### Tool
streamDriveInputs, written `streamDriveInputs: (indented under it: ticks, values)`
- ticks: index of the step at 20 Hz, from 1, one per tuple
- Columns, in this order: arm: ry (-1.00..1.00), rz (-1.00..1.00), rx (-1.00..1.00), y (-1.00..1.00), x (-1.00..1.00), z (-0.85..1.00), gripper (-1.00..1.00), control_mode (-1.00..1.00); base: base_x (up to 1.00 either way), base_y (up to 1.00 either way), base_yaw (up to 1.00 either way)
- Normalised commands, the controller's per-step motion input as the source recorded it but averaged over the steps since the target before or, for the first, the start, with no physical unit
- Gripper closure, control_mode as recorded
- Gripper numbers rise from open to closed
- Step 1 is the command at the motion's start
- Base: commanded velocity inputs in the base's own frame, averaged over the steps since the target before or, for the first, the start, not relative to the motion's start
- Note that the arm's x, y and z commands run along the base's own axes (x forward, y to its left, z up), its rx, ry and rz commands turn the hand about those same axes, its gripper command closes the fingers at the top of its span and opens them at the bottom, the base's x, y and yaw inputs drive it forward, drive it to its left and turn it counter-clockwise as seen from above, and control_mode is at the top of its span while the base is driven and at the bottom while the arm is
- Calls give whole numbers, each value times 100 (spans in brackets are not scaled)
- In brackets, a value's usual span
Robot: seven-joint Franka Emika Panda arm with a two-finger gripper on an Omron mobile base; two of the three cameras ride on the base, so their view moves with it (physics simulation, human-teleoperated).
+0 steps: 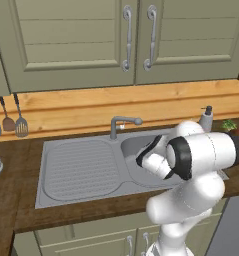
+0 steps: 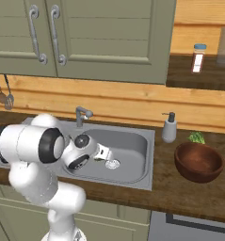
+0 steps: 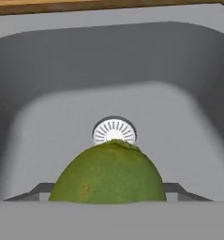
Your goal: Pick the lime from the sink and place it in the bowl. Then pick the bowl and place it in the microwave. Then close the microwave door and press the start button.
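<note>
The lime point(image 3: 108, 173) looms large and green in the hand view, wedged between my two dark fingertips point(image 3: 38, 190), with the white drain point(image 3: 114, 131) behind it. My gripper point(image 2: 106, 156) reaches low into the basin of the grey sink point(image 2: 132, 141) and is shut on the lime, just above the drain point(image 2: 112, 164). The dark-brown bowl point(image 2: 198, 162) stands on the wooden counter to the right of the sink, apart from the gripper. The microwave and its door are out of view.
A curved grey faucet point(image 2: 82, 114) rises behind the basin, and the ribbed drainboard point(image 1: 81, 167) lies to its left. A soap dispenser point(image 2: 169, 128) stands between sink and bowl, and a small green plant point(image 2: 196, 137) behind the bowl. Green-grey cabinet doors point(image 1: 131, 35) hang above.
</note>
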Motion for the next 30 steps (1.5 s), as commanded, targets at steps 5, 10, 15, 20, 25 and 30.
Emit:
streamDriveInputs:
  ticks: [5, 10, 15, 20, 25, 30]
  values:
    - [-9, 0, 7, -13, 2, 100, 100, -100, 0, 0, 0]
    - [-1, 0, 8, -9, 0, 100, 100, -100, 0, 0, 0]
    - [3, -6, 0, -1, -10, 100, 100, -100, 0, 0, 0]
    - [18, -18, -4, -15, -31, 90, 100, -100, 0, 0, 0]
    - [10, -13, 0, -55, -32, 52, 100, -100, 0, 0, 0]
    - [3, -4, 3, -85, -36, 5, 100, -100, 0, 0, 0]
